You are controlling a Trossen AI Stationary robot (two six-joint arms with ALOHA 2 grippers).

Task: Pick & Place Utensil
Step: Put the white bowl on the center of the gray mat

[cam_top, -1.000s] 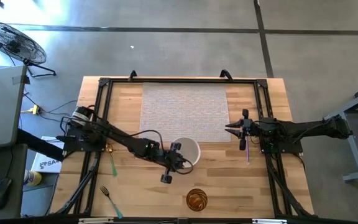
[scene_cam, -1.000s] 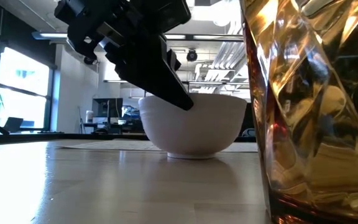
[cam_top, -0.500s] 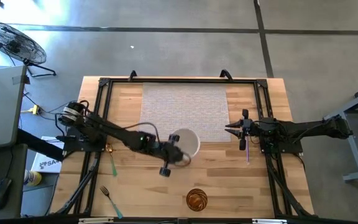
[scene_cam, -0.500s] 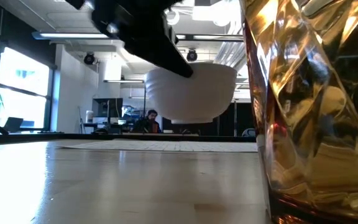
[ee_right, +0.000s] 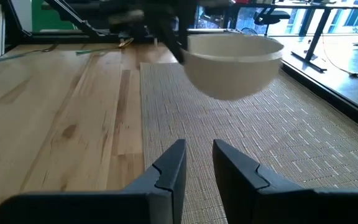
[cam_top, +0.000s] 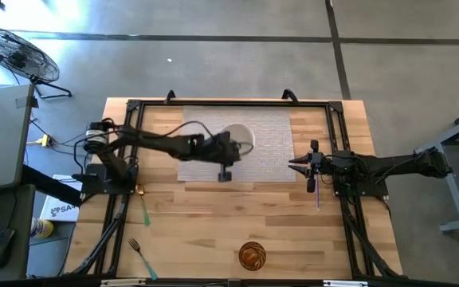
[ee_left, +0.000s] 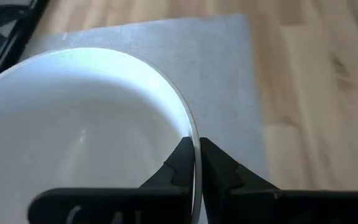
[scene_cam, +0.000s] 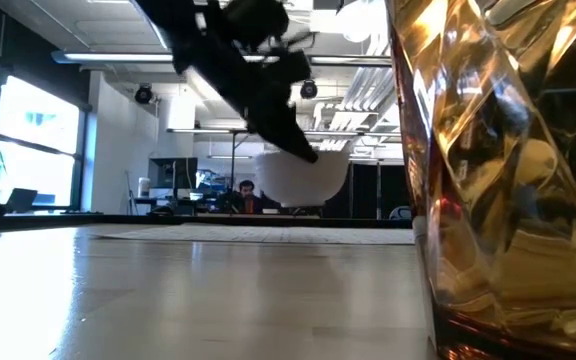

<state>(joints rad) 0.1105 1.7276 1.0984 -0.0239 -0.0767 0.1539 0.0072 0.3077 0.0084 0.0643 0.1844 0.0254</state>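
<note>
A white bowl hangs in the air over the grey woven placemat; it also shows in the low view and the right wrist view. My left gripper reaches in from the table's left and is shut on the bowl. My right gripper waits open at the placemat's right edge, its fingers level above the mat. A purple utensil lies on the wood under the right arm. A green utensil and a teal-handled fork lie near the left edge. My left gripper pinches the bowl's rim on the side toward the table's near edge, one finger inside the bowl and one outside. The bowl is lifted clear of the placemat and sits upright, opening upward.
An amber faceted glass stands near the table's near edge and fills the right of the low view. A black frame runs around the table top. Bare wood lies between the placemat and the glass.
My left gripper has lifted the bowl off the wood near the table's middle and carried it up and toward the far edge. The bowl, which stood on the table a second ago, now hangs above the placemat.
</note>
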